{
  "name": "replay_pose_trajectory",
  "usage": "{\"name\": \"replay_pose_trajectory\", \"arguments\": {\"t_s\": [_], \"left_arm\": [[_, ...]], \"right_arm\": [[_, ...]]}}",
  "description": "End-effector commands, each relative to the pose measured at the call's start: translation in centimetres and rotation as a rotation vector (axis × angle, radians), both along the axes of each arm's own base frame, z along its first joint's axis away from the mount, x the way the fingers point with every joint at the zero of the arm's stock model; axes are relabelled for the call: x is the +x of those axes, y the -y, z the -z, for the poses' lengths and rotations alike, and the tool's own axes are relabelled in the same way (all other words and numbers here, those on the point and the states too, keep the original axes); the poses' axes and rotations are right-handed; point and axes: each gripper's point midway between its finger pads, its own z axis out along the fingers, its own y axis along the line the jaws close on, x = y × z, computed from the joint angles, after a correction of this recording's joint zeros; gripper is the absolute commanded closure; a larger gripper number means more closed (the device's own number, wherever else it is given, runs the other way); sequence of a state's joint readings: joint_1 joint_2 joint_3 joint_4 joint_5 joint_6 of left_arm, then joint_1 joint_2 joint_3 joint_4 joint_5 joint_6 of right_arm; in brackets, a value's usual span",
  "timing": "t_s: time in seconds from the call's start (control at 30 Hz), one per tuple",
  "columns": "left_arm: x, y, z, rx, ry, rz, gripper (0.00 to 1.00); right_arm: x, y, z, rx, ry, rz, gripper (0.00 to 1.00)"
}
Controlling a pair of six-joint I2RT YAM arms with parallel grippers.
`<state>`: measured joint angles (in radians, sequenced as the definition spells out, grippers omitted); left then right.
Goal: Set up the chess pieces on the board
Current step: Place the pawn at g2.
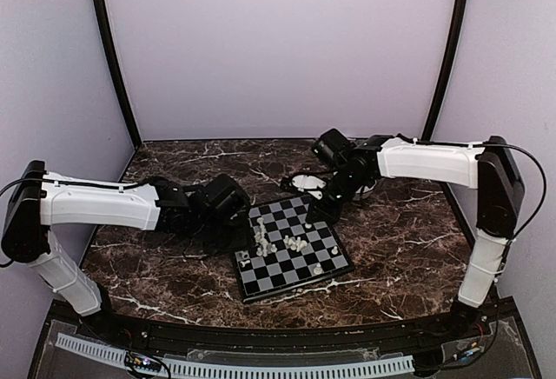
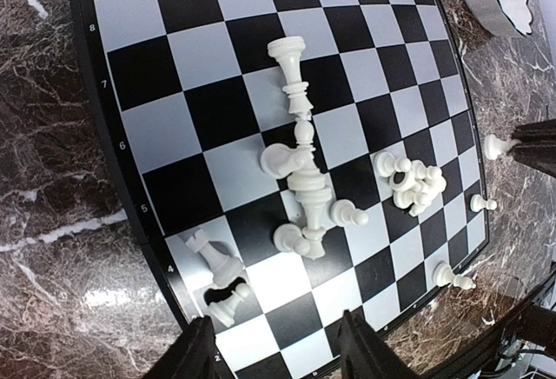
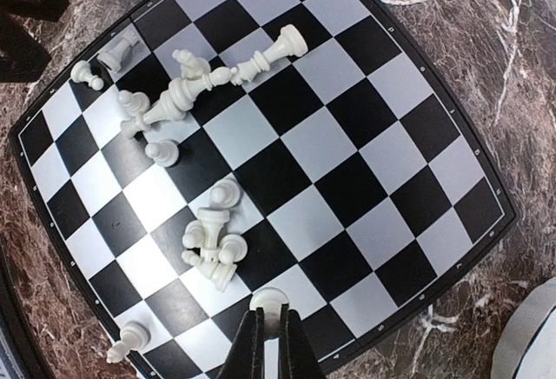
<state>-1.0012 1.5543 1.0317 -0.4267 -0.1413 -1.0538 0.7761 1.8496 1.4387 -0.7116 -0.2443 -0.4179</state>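
Right gripper (image 3: 269, 331): clamped on a pawn (image 3: 269, 297) at lower centre, probably needed a straight lift clear of toppled chess pieces (image 3: 208, 244)

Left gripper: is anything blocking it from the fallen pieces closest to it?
No, nothing visible. The left gripper hangs open over a corner of the board. The closest pieces, a rook and a fallen pawn, lie just ahead of its fingers, with only bare squares between.
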Motion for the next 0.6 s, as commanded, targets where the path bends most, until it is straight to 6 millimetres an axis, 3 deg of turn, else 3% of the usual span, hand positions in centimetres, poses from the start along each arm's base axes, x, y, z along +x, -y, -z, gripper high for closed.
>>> {"name": "replay_pose_trajectory", "arguments": {"t_s": [0.0,0.23,0.57], "left_arm": [[0.4,0.6,-0.7,-0.017,0.013,0.017,0.49],[0.6,0.9,-0.9,-0.021,0.014,0.023,0.49],[0.4,0.8,-1.0,-0.019,0.006,0.019,0.49]], "right_arm": [[-1.5,2.3,0.0,-0.033,0.008,-0.016,1.0],[-4.0,4.3,1.4,-0.049,-0.027,-0.031,1.0],[-3.9,3.3,3.0,-0.034,-0.054,-0.046,1.0]]}}
